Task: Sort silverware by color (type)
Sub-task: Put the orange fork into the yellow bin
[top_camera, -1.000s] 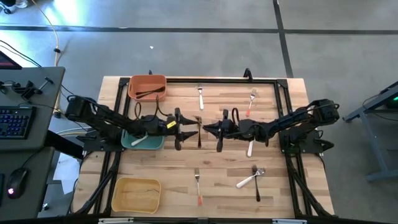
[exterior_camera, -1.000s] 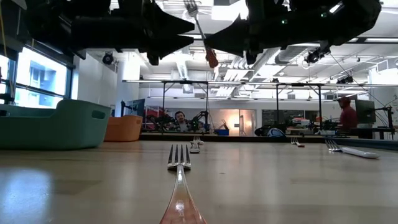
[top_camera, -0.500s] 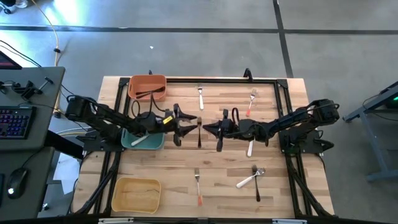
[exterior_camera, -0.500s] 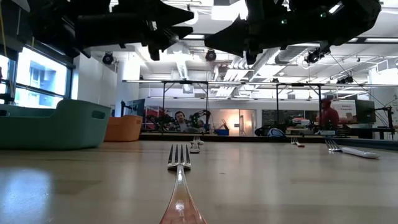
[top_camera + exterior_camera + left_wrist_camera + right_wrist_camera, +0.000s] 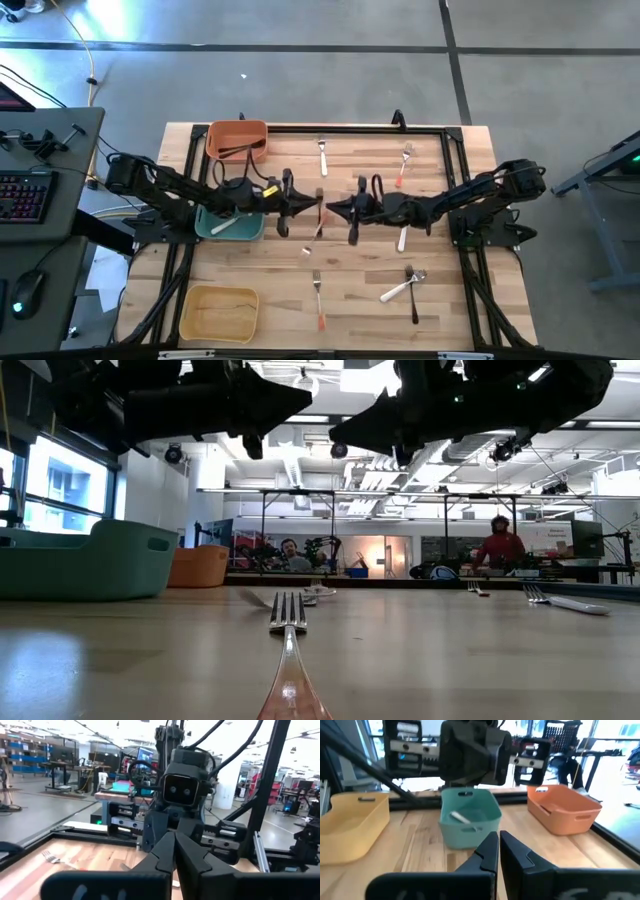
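A: High view first: what is seen at the table's middle?

B: The left gripper [image 5: 318, 203] and the right gripper [image 5: 330, 207] are pointed at each other, with a small gap between their tips, above the pale wooden slats of the table [image 5: 250, 270]. Both pairs of dark, wedge-shaped fingers are pressed together, and nothing is gripped by either. A slim orange-handled utensil [image 5: 313, 232] is seen lying aslant just beneath them.

A: And the remaining silverware?

B: An orange-handled fork [image 5: 318, 298] is laid near the front edge, a white-handled spoon [image 5: 400, 288] and a black fork [image 5: 413, 300] to its right. Two more pieces [image 5: 322, 155] [image 5: 403, 163] are set towards the far edge. A white piece is held in the smooth teal bin [image 5: 228, 226], black pieces in the orange bin [image 5: 237, 141]. A rounded yellow bin [image 5: 218, 313] is placed at the front left.
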